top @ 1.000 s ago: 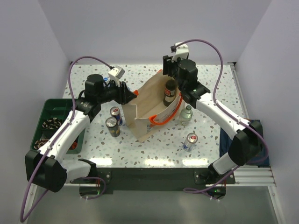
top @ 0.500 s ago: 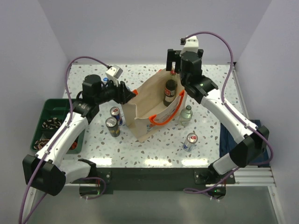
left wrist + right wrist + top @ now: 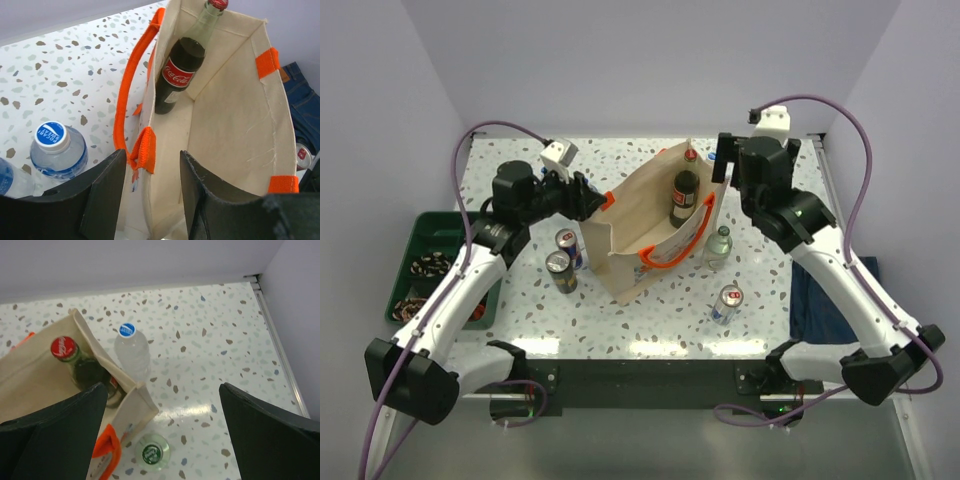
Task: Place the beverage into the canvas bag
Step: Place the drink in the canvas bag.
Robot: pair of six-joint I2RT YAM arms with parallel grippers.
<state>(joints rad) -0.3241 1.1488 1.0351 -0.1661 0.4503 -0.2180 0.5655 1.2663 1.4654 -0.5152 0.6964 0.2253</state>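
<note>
Speckled worktop below, the cola bottle stands inside the canvas bag, my right fingers wide open and empty, my left fingers loose around its rim, so I think the green bottle comes next.

Lab robot cell: bare white walls, speckled tabletop.

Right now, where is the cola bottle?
In the top view, the cola bottle stands inside the canvas bag, at its far right end; a green-capped bottle stands just outside.
</note>
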